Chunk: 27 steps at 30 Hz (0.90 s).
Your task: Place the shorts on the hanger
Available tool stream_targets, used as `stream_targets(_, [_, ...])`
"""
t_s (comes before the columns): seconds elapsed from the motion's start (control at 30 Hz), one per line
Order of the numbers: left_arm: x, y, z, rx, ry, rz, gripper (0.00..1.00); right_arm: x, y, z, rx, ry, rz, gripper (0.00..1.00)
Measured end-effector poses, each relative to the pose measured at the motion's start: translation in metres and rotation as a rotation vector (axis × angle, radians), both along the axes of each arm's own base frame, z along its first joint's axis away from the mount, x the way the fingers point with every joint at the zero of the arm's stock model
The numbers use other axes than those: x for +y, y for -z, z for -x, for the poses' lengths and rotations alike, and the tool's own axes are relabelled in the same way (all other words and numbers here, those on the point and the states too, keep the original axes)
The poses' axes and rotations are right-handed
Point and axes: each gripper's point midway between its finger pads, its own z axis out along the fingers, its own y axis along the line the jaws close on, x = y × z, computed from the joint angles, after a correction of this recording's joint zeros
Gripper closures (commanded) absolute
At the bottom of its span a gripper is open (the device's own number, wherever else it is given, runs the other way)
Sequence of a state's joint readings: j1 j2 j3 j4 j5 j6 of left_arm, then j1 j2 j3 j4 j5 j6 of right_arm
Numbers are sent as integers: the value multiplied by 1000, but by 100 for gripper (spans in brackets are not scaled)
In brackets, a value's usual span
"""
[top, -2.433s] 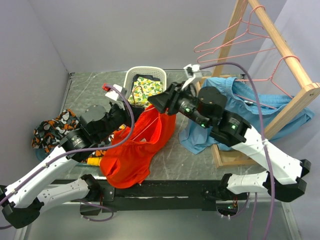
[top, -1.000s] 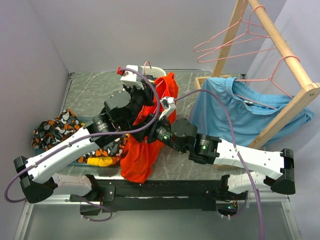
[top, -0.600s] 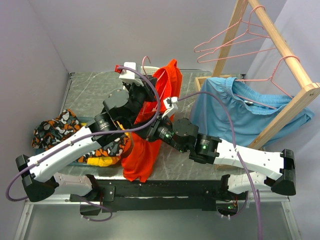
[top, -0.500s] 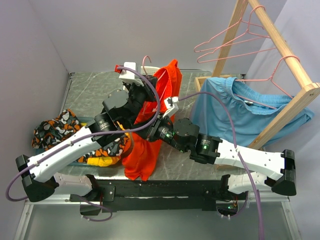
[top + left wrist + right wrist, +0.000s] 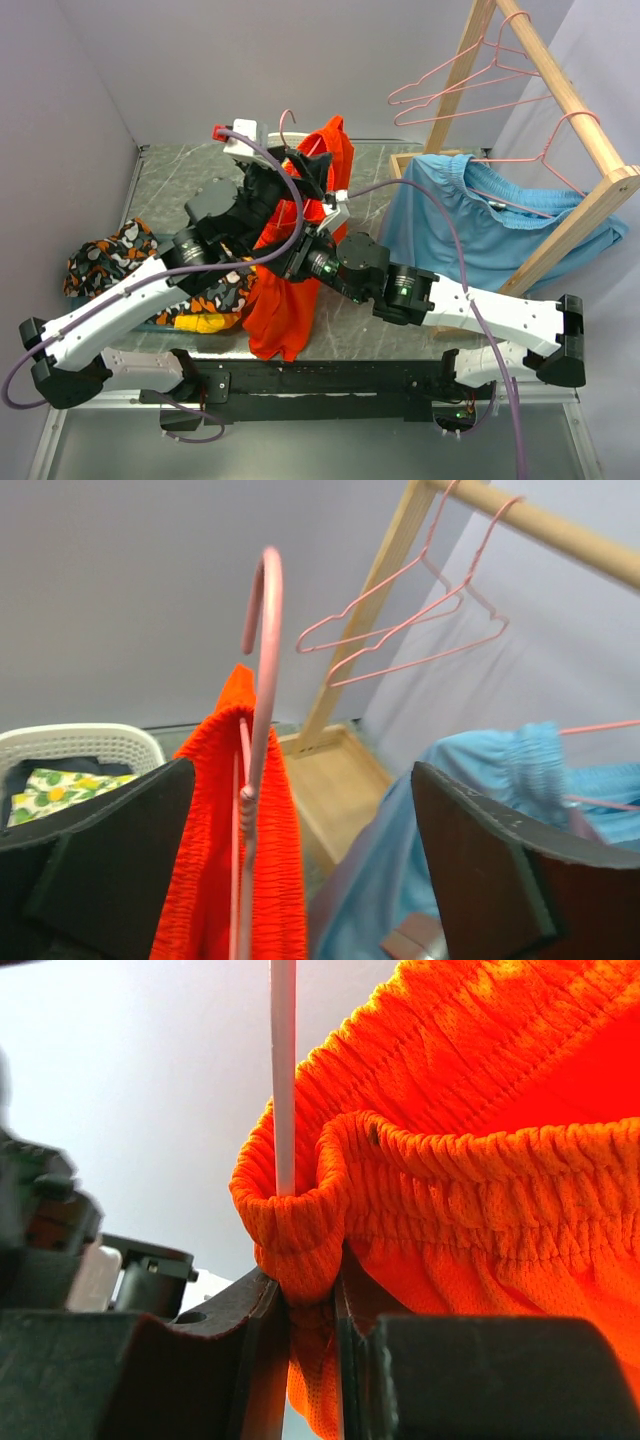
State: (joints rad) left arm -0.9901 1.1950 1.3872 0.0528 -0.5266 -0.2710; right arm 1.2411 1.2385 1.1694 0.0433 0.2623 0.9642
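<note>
The red-orange shorts [image 5: 290,290] hang from a pink hanger [image 5: 284,122] held up over the middle of the table. In the left wrist view the hanger [image 5: 262,630] stands upright with the shorts [image 5: 270,850] draped on it. It sits between the wide-apart fingers of my left gripper [image 5: 300,810], nearer the left finger [image 5: 110,850]. That left gripper [image 5: 306,168] is open. My right gripper [image 5: 298,242] reaches in from below and is shut on a fold of the shorts' elastic waistband [image 5: 300,1235]. A thin pale rod [image 5: 284,1070] runs down into that fold.
A wooden rack [image 5: 570,95] stands at the right with pink hangers [image 5: 470,75] and light blue shorts [image 5: 480,215] on it. A white basket [image 5: 80,745] sits behind the arms. A patterned cloth [image 5: 100,262] lies at the left by the left arm.
My left gripper has opened and let go of the hanger, shifting slightly left. My right gripper has closed on the waistband. The shorts and hanger stay raised.
</note>
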Motion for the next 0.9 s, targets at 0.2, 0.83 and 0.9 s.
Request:
stream_targets(0.2, [16,-24,17,-22,34,23,4,3,-8,-10,11,52,0,100])
stream_targets(0.83, [131,-71,65,-116,-112,197,4,-44,-74,-116,24,593,-121,100])
stream_targets(0.9, [128,-67,62,-110,-118,180,3,-57,-82,-123,30,667,-129,100])
